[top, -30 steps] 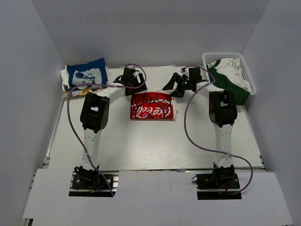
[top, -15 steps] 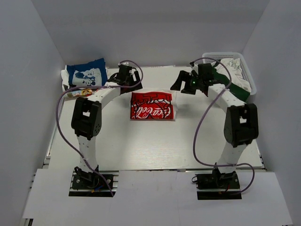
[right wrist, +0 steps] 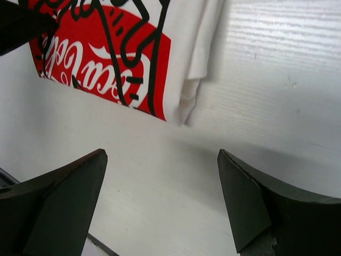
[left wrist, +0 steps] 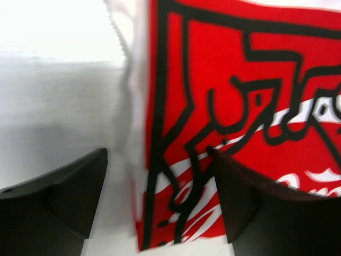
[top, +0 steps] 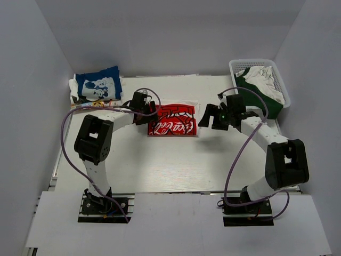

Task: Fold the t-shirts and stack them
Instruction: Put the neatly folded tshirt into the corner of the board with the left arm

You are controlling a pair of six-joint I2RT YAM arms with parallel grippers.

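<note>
A folded white t-shirt with the red Coca-Cola panel [top: 172, 120] lies face up at mid-table. My left gripper [top: 151, 114] is at its left edge. In the left wrist view this gripper [left wrist: 157, 153] is open and low, its jaws straddling the shirt's edge [left wrist: 176, 160]: one finger [left wrist: 69, 197] over bare table, the other [left wrist: 245, 208] over the red print. My right gripper [top: 205, 118] hangs just right of the shirt. In the right wrist view it [right wrist: 161, 156] is open over bare table, short of the shirt's corner [right wrist: 184, 106]. The folded blue t-shirt [top: 97, 85] rests at the far left.
A white basket [top: 256, 63] at the far right holds green and white clothes [top: 261, 88]. Under the blue shirt lie other folded cloths [top: 80, 101]. White walls enclose the table [top: 170, 165] on three sides.
Both arms came nearer from beyond the Coca-Cola shirt. The left gripper now straddles its left edge and has narrowed a little; the right gripper sits beside its right edge.
</note>
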